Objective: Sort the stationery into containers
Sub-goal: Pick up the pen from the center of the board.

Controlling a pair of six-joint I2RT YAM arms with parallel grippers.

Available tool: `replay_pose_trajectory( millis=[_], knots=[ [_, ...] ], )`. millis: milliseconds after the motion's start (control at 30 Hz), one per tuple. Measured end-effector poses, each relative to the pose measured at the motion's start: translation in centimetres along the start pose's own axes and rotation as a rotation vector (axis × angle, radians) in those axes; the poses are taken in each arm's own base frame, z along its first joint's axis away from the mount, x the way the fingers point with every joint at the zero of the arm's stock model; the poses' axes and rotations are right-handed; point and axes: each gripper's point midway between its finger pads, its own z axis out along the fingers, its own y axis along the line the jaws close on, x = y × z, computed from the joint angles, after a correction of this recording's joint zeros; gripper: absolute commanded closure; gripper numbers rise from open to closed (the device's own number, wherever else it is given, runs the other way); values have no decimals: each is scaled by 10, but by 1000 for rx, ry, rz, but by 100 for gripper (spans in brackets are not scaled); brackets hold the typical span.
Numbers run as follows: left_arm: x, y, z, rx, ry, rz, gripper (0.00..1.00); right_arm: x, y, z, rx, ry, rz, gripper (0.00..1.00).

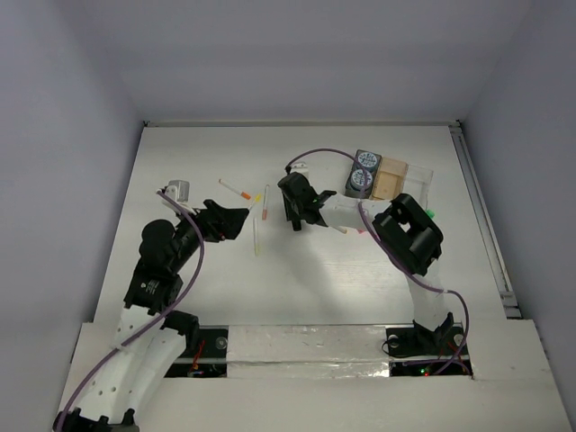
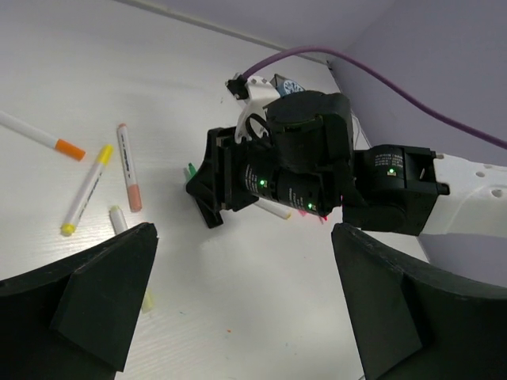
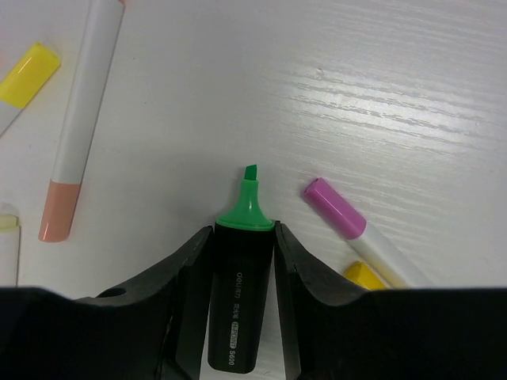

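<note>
A black highlighter with a green tip (image 3: 235,309) lies on the white table, and my right gripper (image 3: 242,231) is shut on its body, one finger against each side. Beside it lie a white pen with a pink-purple end (image 3: 337,209) and a peach-ended pen (image 3: 77,127). My left gripper (image 2: 242,309) hangs open above bare table with nothing between its fingers (image 2: 103,293). Right of it lie an orange-ended pen (image 2: 40,138), a yellow pen (image 2: 85,190) and a peach-ended one (image 2: 129,168). The dark box at the back right has two round things (image 1: 364,171).
The right arm's wrist (image 2: 305,158) fills the middle of the left wrist view, close ahead of my left gripper. In the top view the right gripper (image 1: 300,213) sits between the scattered pens (image 1: 236,189) and the boxes. Walls enclose the table on three sides.
</note>
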Motion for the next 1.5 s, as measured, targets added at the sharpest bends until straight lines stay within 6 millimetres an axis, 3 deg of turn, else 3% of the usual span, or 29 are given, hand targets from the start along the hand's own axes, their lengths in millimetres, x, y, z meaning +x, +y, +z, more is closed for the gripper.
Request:
replay_pose_trajectory(
  millis=[67, 333, 400, 667, 767, 967, 1133, 1333, 1500],
  knots=[
    [9, 4, 1, -5, 19, -20, 24, 0, 0, 0, 0, 0, 5, 82],
    [73, 33, 14, -29, 168, -135, 33, 5, -1, -15, -31, 12, 34, 83],
    [89, 36, 18, -35, 217, -163, 40, 1, -1, -26, -51, 4, 44, 82],
    [139, 13, 44, 54, 374, -214, 39, -61, 16, -115, -259, -181, 135, 82],
    [155, 5, 52, 80, 407, -221, 39, -74, 22, -139, -334, -230, 163, 84],
    [166, -12, 66, 124, 408, -232, 39, -64, 27, -144, -391, -219, 181, 84],
    [152, -35, 75, 181, 341, -216, 41, -52, 27, -140, -395, -193, 183, 84],
    [141, -37, 86, 152, 274, -198, 46, -45, 28, -139, -407, -180, 192, 84],
    [146, -34, 99, 110, 276, -163, 50, -49, 33, -141, -437, -195, 217, 84]
  ],
)
